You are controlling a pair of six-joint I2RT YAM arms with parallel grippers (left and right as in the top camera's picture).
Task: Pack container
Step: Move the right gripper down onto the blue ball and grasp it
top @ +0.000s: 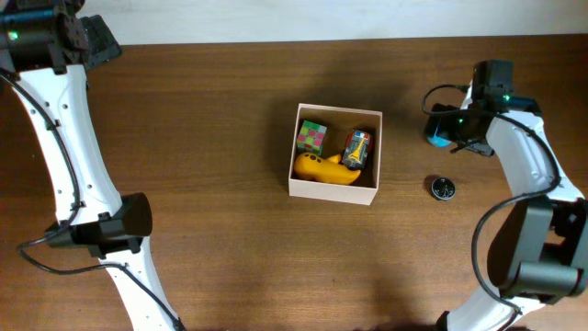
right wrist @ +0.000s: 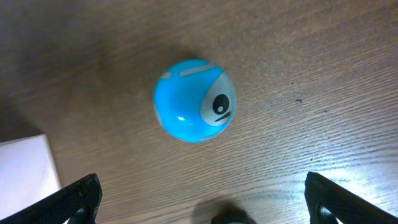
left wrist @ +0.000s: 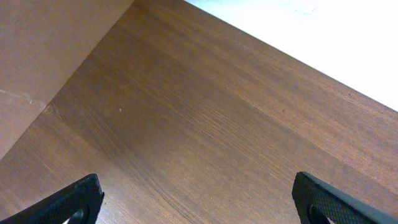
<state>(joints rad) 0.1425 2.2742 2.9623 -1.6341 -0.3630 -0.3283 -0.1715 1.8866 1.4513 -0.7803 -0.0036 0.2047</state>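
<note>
While right end effector (right wrist: 202,200) hangs wide above round blue plastic ball (right wrist: 194,100), left end effector (left wrist: 199,198) wide, empty over wooden surface (left wrist: 217,112).

The white-and-black left arm (top: 64,138) rises from the near edge, bends at a black elbow joint (top: 115,225) and reaches to the far left corner. There the left jaws stand wide apart and empty, their black ribbed fingertips (left wrist: 74,200) at the wrist view's lower corners. The white-and-black right arm (top: 524,156) curves up the right side, wrist turned inward; the right jaws also gape wide, holding nothing
</note>
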